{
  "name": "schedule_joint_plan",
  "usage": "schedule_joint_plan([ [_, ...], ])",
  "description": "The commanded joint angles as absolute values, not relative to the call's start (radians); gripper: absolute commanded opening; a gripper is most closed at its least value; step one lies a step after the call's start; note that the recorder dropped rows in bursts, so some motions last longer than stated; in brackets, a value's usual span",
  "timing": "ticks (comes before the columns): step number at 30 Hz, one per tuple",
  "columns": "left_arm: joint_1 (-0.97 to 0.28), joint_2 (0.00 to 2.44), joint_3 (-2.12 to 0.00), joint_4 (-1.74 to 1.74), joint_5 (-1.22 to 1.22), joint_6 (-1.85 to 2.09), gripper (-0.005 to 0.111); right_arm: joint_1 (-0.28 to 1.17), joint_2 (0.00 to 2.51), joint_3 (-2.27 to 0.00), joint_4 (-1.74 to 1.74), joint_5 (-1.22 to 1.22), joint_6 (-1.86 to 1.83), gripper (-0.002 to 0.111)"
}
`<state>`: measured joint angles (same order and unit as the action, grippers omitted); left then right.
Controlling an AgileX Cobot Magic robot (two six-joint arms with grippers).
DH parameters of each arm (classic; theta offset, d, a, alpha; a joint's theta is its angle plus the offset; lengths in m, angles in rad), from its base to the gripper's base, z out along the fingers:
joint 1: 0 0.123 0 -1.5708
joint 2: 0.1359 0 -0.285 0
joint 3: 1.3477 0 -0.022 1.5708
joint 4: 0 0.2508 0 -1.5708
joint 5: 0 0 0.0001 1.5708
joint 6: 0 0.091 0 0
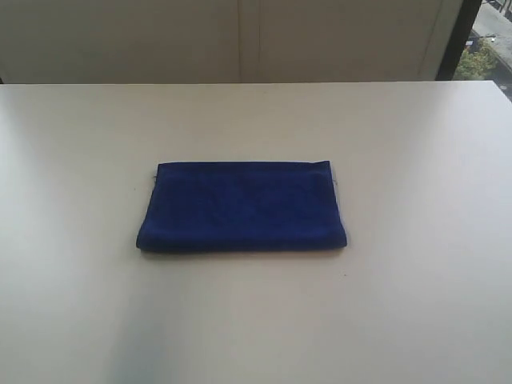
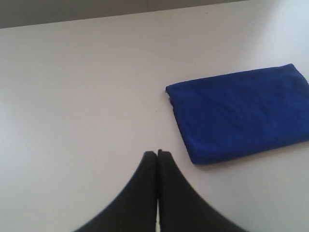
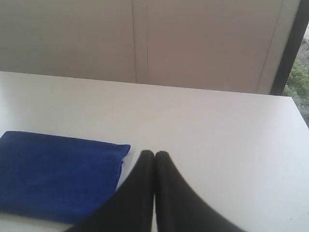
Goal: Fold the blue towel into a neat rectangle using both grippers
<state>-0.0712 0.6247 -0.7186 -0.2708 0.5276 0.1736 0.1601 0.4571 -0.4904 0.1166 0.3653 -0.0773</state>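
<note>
White table [image 1: 80, 320] holds folded blue towel [image 1: 242, 206]; window [image 1: 482, 40] behind.

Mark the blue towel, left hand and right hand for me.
blue towel [image 1: 242, 206]: exterior view, middle of its folded top face.
left hand [image 2: 157, 153]: left wrist view, where the two closed tips meet.
right hand [image 3: 154, 153]: right wrist view, where the two closed tips meet.

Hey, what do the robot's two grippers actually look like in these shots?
Only the fingers show, in the wrist views. The left gripper has two plain black ones, broad at the base, curving in to narrow rounded tips; the right gripper looks the same. No cables, stickers or markings are visible.
</note>
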Motion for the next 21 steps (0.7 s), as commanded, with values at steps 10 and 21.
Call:
schedule_joint_plan([
  [10,-0.070,0.618,-0.713,-0.282,0.549,0.179,0.000,0.153,0.455,-0.486,0.110,0.342,-0.086,0.000],
  [21,-0.070,0.618,-0.713,-0.279,0.546,0.179,0.000,0.129,0.303,-0.376,0.109,0.297,-0.086,0.000],
])
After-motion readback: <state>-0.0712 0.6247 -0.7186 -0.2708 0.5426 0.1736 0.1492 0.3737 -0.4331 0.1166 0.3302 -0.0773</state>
